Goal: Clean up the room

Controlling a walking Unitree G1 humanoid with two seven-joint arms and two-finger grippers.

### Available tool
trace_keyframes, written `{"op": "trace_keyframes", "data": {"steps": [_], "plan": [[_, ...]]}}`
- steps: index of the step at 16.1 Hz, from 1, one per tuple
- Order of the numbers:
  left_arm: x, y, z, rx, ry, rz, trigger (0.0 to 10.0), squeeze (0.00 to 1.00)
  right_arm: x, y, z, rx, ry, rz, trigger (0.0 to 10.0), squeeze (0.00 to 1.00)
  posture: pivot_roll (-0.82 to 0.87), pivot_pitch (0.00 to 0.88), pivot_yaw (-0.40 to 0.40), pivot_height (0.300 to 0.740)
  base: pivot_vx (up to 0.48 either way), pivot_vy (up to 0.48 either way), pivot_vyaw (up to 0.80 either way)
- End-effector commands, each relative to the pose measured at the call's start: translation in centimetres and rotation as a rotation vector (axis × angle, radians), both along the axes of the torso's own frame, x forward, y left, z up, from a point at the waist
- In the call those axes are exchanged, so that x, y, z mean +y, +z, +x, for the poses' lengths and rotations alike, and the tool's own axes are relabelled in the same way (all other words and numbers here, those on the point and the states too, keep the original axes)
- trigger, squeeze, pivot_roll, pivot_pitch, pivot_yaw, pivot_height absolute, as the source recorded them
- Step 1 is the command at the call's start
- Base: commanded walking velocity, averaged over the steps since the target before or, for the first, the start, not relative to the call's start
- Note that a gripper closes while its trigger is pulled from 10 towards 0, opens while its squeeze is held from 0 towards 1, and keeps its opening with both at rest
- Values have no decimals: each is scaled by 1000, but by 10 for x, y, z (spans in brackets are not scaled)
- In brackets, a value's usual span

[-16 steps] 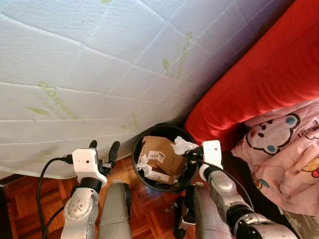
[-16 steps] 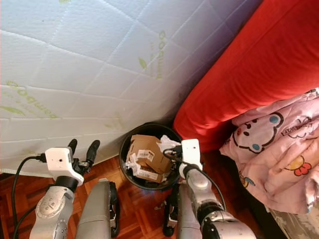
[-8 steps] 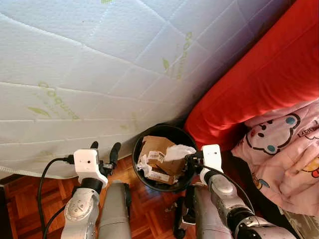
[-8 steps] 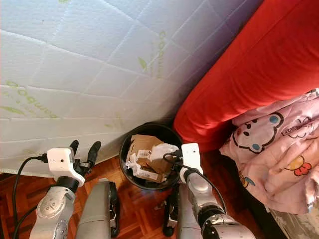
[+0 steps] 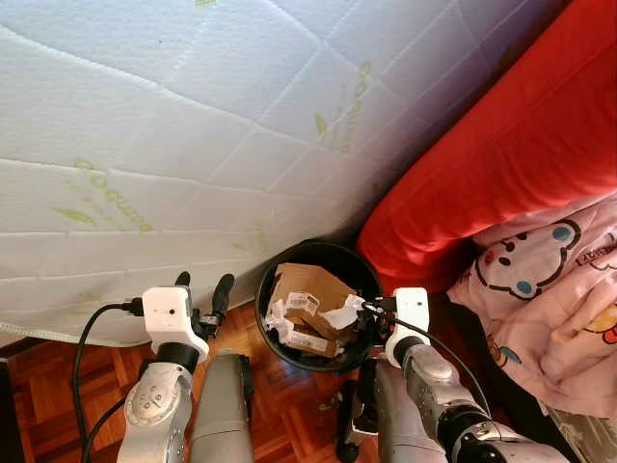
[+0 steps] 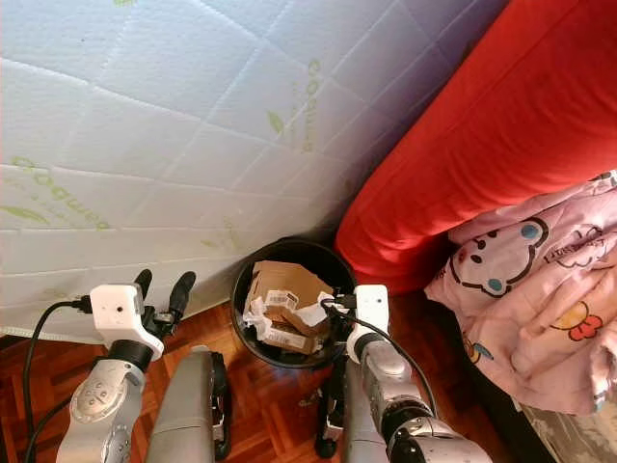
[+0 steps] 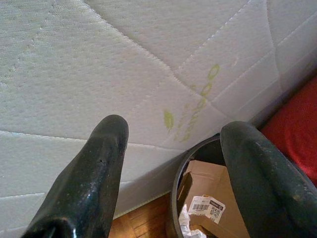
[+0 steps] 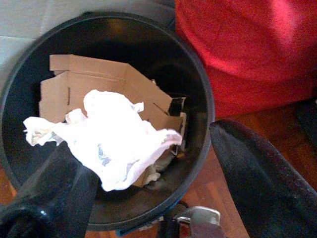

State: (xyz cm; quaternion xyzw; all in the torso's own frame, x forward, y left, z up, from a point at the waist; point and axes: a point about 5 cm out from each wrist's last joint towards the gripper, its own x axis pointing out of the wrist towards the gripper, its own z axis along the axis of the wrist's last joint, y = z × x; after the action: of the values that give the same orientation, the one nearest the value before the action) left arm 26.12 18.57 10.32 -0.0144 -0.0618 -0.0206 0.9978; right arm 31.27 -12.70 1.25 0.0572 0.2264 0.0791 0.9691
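Right tool (image 8: 148, 198): positioned over rim of black trash bin (image 5: 275, 349), fingers spread apart, nothing gripped. Crumpled white paper (image 8: 111, 139) is in the air above cardboard box (image 8: 94, 79) in bin, touching one finger (image 8: 54, 193). Left tool (image 5: 200, 289): fingers apart, empty, held beside bin, near white mattress (image 5: 193, 125). Bin stands on wood floor (image 5: 289, 395) btwn mattress and red cushion (image 5: 501, 164). Pink cartoon-print blanket (image 5: 549, 289) lies to the right.

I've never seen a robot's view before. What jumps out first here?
A round black bin stuffed with brown cardboard stands on the wood floor against a huge white quilted mattress. The right gripper hangs open over it, crumpled white tissue against one finger. A bright red cushion sits beside it.
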Motion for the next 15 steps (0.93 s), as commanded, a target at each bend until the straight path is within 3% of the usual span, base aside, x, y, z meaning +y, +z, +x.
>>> {"op": "trace_keyframes", "data": {"steps": [1,2,4,6,8,9,11,12,13,15], "plan": [[1,-8,-6,38,0,-3,10000,0,-3,-13,-12,44,7,-47,10000,1000,239,441,-76,630,0,0,0],[1,-8,-6,38,0,-3,10000,0,-3,-9,-10,-5,59,-179,10000,1000,239,441,-76,630,0,0,0],[0,-7,-6,40,0,-3,10000,0,-4,-9,-9,-4,30,-160,10000,1000,237,441,-77,630,0,0,0],[0,-7,-6,40,-1,-4,10000,0,-11,-5,-6,-37,-1,-243,10000,1000,239,443,-78,630,0,0,0],[0,-7,-6,40,1,-4,10000,0,-10,-6,-7,-28,8,-237,10000,1000,239,443,-78,630,0,0,0],[0,-8,-6,41,2,-4,10000,0,-5,-14,-12,48,14,-143,10000,1000,238,445,-79,630,0,0,0],[-1,-9,-7,45,0,-5,10000,0,-5,-17,-15,64,35,-182,10000,1000,237,445,-80,630,0,0,0],[-1,-9,-7,47,-1,-6,10000,0,-6,-19,-16,70,32,-199,10000,710,237,445,-80,630,0,0,0],[-1,-10,-6,50,-3,-6,10000,0,-6,-19,-16,72,23,-188,10000,0,236,444,-81,630,0,0,0],[1,-22,-7,106,-3,-8,10000,0,-8,-24,-22,99,15,-161,10000,0,236,428,-82,630,0,0,0]]}}
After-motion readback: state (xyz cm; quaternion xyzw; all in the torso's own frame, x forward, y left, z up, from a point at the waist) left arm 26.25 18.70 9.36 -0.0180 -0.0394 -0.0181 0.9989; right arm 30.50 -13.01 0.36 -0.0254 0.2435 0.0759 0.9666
